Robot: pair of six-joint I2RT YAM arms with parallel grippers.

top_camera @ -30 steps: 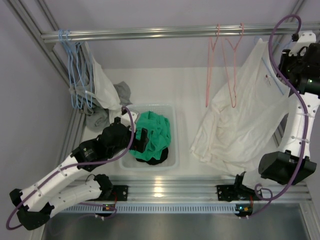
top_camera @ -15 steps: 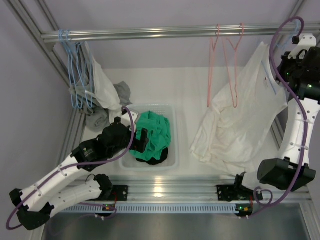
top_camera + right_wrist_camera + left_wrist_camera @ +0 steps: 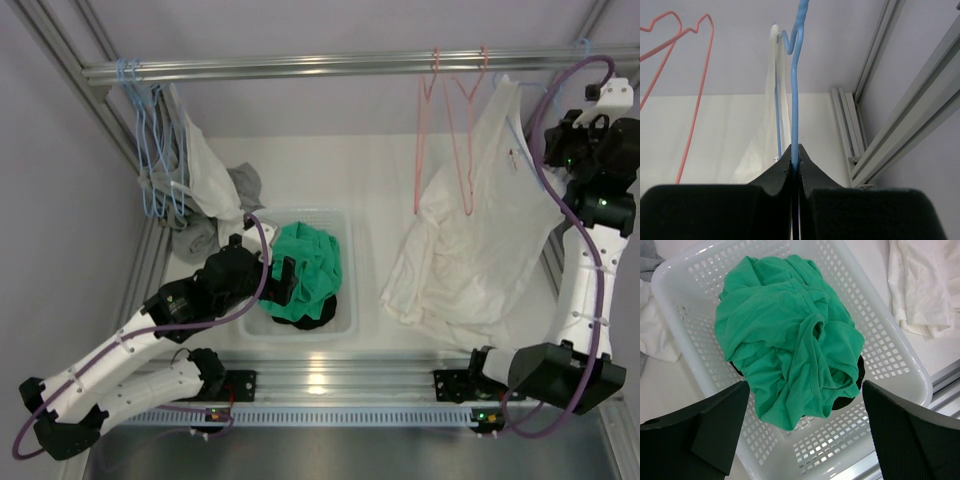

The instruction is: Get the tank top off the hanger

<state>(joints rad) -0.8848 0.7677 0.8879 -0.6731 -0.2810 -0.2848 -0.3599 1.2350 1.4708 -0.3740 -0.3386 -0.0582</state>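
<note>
A white tank top (image 3: 470,240) hangs from a blue hanger (image 3: 796,90) at the right end of the rail, and its lower part lies crumpled on the table. My right gripper (image 3: 795,150) is shut on the hanger's blue wire just below the hook, and the tank top's strap (image 3: 783,100) shows right behind it. In the top view the right gripper (image 3: 578,148) is high up beside the garment's shoulder. My left gripper (image 3: 802,390) is open above a green garment (image 3: 790,335), with nothing between its fingers.
The green garment fills a white perforated basket (image 3: 344,228) in the middle of the table. Two bare pink hangers (image 3: 445,130) hang on the metal rail (image 3: 300,68). Blue hangers with grey and white clothes (image 3: 165,160) hang at the left. Frame posts stand close on the right.
My right gripper has shut on the blue hanger wire and shifted a little to the left, and the tank top's shoulder has swung left with it. The left arm has not moved.
</note>
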